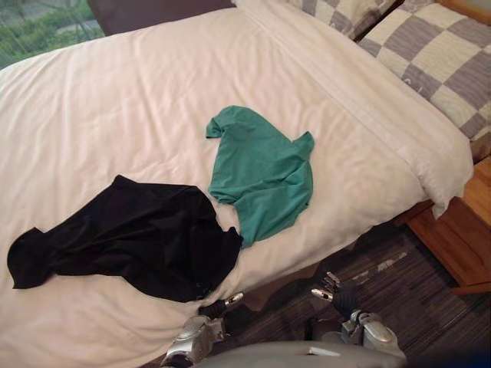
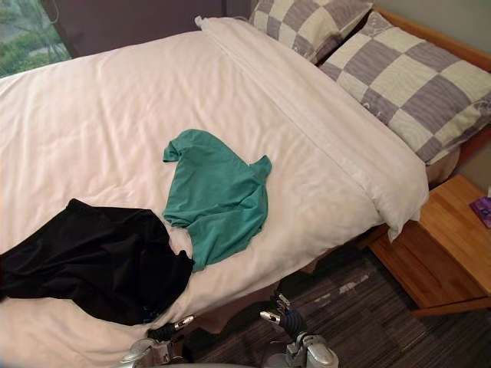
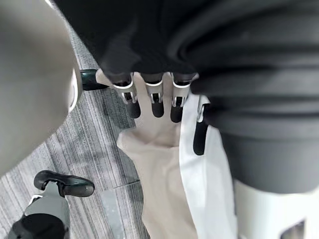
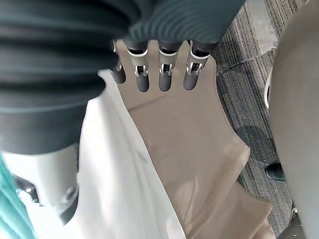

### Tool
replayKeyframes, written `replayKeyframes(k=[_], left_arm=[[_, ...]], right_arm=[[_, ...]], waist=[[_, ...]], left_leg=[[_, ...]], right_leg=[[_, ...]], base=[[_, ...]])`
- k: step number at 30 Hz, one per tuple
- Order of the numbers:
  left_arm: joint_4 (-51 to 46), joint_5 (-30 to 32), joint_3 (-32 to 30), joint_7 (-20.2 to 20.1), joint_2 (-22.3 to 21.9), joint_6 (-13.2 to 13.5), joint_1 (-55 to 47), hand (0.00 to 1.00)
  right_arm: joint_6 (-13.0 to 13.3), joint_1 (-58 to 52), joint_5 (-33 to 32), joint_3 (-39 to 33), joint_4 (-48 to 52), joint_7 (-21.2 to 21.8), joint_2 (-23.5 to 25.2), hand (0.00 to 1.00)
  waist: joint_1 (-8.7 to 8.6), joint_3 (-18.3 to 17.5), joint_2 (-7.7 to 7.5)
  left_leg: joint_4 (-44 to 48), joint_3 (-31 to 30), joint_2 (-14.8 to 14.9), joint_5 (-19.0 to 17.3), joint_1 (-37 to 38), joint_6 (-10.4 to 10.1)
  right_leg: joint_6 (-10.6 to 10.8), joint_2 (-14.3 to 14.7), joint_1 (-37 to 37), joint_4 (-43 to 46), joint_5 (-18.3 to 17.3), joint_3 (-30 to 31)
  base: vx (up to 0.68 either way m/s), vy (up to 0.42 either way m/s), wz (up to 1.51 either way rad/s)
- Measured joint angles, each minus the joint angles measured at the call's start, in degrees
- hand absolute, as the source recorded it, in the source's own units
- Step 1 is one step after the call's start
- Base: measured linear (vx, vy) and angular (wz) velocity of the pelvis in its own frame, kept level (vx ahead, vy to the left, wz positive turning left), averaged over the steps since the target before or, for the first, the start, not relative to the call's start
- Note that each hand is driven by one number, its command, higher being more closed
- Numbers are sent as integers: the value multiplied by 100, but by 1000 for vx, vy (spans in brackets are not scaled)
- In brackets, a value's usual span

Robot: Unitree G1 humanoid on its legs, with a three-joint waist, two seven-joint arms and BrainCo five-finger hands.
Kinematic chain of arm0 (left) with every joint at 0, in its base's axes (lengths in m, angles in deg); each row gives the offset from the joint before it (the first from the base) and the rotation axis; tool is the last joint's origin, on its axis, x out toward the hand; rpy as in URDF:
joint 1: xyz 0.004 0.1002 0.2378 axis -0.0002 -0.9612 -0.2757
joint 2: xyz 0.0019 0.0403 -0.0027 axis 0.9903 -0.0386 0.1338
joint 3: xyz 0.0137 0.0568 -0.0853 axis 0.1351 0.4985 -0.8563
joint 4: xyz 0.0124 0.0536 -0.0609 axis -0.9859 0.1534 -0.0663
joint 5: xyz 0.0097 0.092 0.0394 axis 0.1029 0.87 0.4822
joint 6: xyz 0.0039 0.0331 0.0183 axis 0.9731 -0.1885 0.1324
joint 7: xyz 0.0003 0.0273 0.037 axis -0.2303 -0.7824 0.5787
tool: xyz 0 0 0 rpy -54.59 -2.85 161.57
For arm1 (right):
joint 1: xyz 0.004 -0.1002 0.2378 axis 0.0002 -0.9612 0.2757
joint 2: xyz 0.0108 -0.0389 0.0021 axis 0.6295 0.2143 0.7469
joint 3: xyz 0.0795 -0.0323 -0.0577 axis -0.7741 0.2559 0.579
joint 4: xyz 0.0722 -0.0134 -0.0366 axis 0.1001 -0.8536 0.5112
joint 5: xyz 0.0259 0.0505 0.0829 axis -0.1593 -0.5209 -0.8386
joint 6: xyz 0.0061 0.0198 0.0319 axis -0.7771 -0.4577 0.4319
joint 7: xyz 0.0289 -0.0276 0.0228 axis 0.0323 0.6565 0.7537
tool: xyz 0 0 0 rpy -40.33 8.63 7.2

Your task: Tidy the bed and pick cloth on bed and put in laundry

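Note:
A green cloth lies crumpled near the middle of the white bed. A black cloth is spread beside it, closer to the bed's near edge and to the left. My left hand hangs low just off the near edge, right below the black cloth. Its fingers are straight and hold nothing. My right hand hangs over the floor beside the bed's edge, below the green cloth. Its fingers are straight too, with nothing in them. Neither hand touches a cloth.
Two checked pillows sit at the bed's head on the right. A wooden nightstand stands by the bed's right corner with a small purple thing on it. Grey carpet lies below. A beige bed skirt hangs past both hands.

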Motion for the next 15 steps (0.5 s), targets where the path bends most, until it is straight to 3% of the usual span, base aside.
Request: replayKeyframes(k=[5, 8, 12, 15], left_arm=[[-15, 106, -361, 14, -135, 121, -85, 0], [-24, 421, -642, 41, -275, 192, -153, 0], [-54, 1232, -977, 152, -411, 319, -159, 0], [-66, 1339, -978, 322, -481, 275, -195, 0]], right_arm=[[-7, -45, 73, -34, 16, -5, 13, 0], [-44, -150, 113, -27, 111, -3, 14, 0], [-97, -329, 91, -17, 256, 7, 24, 0], [-135, -339, 133, -22, 241, 42, 30, 0]], waist=[[27, -28, 25], [52, -178, 76], [139, -289, 80], [146, -404, 88]], left_leg=[[-232, -23, -41, 117, 143, 9], [-309, -118, -113, 88, -20, 122], [-389, -549, -363, 164, -193, 295], [-385, -807, -480, 245, -267, 261]], right_leg=[[8, 2, 134, -156, 26, -70], [30, -1, 142, -253, 9, -70], [67, -75, 33, 67, -305, 201], [25, -105, 43, 159, -500, 238]], base=[[-91, 37, 8], [-62, 47, 29], [36, 13, 56], [128, -14, 50]])
